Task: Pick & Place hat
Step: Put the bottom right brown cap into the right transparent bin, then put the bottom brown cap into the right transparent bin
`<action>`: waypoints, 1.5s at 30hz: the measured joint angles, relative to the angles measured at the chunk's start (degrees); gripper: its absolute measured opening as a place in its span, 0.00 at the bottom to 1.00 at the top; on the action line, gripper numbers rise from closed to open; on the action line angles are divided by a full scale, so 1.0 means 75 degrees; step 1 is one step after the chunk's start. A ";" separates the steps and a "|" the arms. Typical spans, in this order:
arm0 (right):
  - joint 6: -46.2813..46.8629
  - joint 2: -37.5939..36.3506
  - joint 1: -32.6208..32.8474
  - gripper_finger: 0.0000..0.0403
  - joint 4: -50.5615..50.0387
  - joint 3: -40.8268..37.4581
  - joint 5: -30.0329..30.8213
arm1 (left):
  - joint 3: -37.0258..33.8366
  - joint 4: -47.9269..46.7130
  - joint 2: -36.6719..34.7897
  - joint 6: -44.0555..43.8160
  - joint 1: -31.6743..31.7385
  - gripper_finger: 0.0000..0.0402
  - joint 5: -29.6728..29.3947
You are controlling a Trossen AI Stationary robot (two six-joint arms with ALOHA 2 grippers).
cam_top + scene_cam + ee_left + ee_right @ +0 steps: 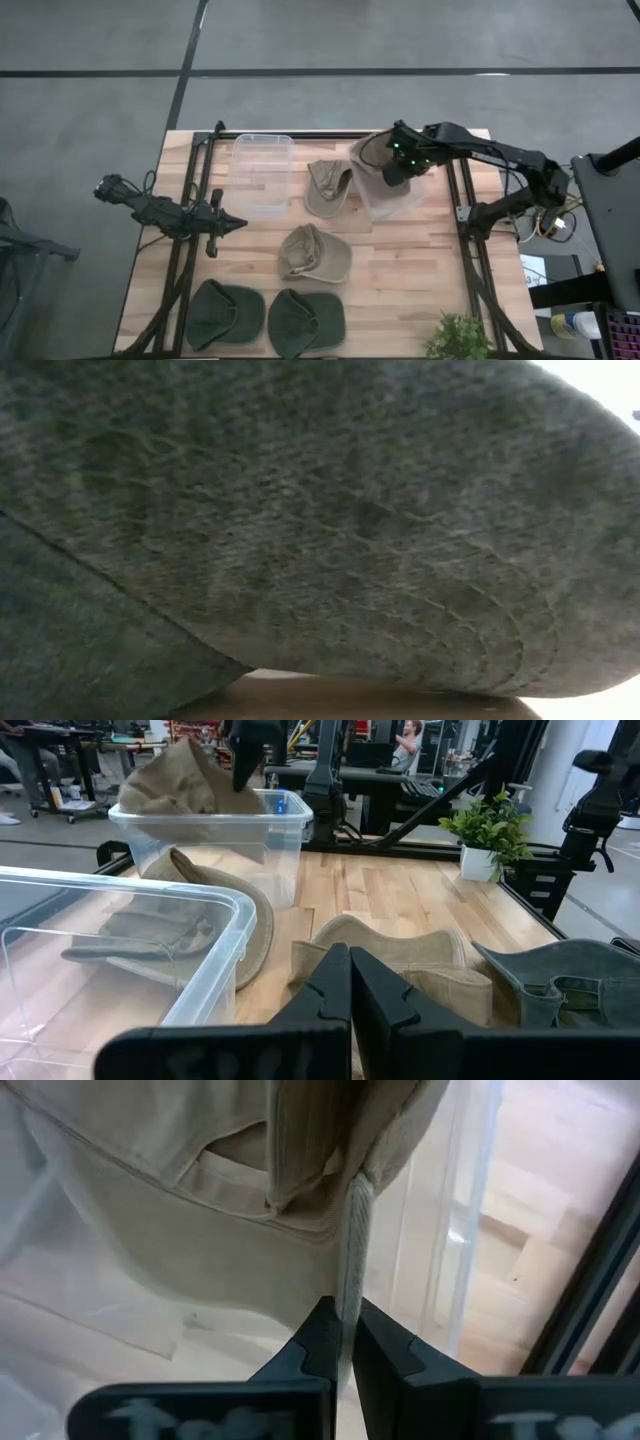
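Nearest the front edge of the pale wooden-plank bench (400, 270), two dark green cloth caps (225, 313) are lying side by side at about 7 o'clock from the bench centre, with a small green potted plant (458, 337) sitting at 5 o'clock by the corner. One of the green caps is filling almost the whole low view.

At the centre a tan cloth cap (314, 253) is resting flat. Out at 9 o'clock the left gripper (238, 224) is waiting well above the boards, its jaws pressed together with nothing between them; the left wrist view is showing them closed to a point over the tan cap.

Farther back, a second tan cap (328, 187) is lying at 12 o'clock, between two containers: an empty clear plastic rectangular tub (262, 172) at 11 o'clock and another clear plastic tub (392, 198) at 1 o'clock.

The right gripper (397, 172) is hanging over that 1 o'clock tub, its jaws clamped on the brim edge of a beige cloth hat (200, 1190). The hat is dangling from the jaws at the tub's opening, its crown still above the rim.
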 joint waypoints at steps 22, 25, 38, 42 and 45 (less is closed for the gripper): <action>-0.0973 0.0961 -0.0094 0.36 -0.0023 0.0935 -0.0563 | 0.0000 0.0000 0.0000 0.0000 0.0000 0.00 0.0001; -0.0981 0.0922 -0.0076 0.43 -0.0067 0.1384 -0.0628 | 0.0002 0.0000 0.0000 0.0000 0.0000 0.00 0.0001; -0.2519 0.0746 0.1605 0.45 0.0552 0.2326 -0.0962 | 0.0000 0.0001 0.0000 0.0000 -0.0001 0.00 0.0000; -0.3017 0.0765 0.2439 0.44 0.1452 0.2285 -0.0961 | 0.0000 0.0003 0.0000 0.0000 0.0000 0.00 0.0000; -0.3309 0.0767 0.3026 0.44 0.2236 0.2264 -0.0955 | 0.0000 0.0003 0.0000 0.0000 0.0000 0.00 0.0000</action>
